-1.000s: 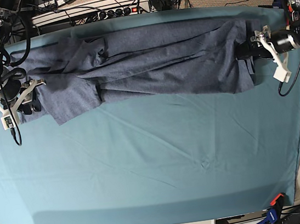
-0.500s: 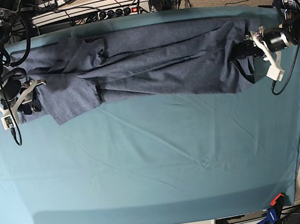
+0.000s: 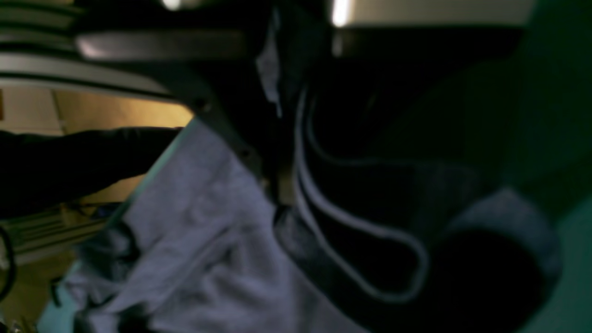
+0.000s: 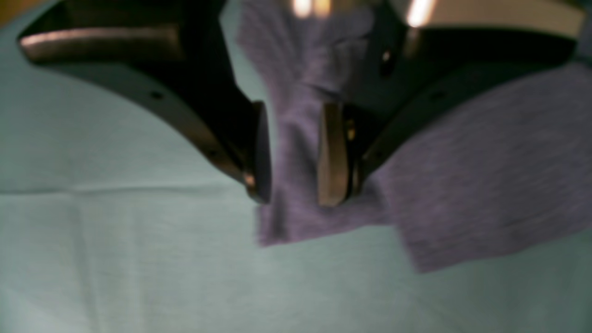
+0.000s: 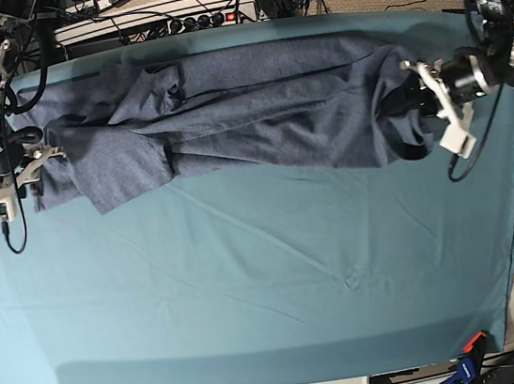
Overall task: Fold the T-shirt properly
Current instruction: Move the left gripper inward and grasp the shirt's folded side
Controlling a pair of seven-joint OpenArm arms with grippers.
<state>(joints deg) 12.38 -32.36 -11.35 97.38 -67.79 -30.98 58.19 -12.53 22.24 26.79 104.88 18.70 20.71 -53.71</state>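
So the T-shirt (image 5: 246, 108) was lying stretched across the surface (image 5: 249, 278) toward 12 o'clock, rumpled, no neat fold yet, so most work left. Left gripper (image 5: 413, 100) had its jaws clamped on the 3 o'clock edge; right gripper (image 4: 291, 152) was over the 9 o'clock end, jaws partway apart.

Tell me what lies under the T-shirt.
The T-shirt lies stretched across the teal table cloth, which shows all around it. Whatever is beneath the cloth is covered and cannot be seen.

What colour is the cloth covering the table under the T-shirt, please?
Teal; the table cloth shows best in the base view, under the slate-blue T-shirt.
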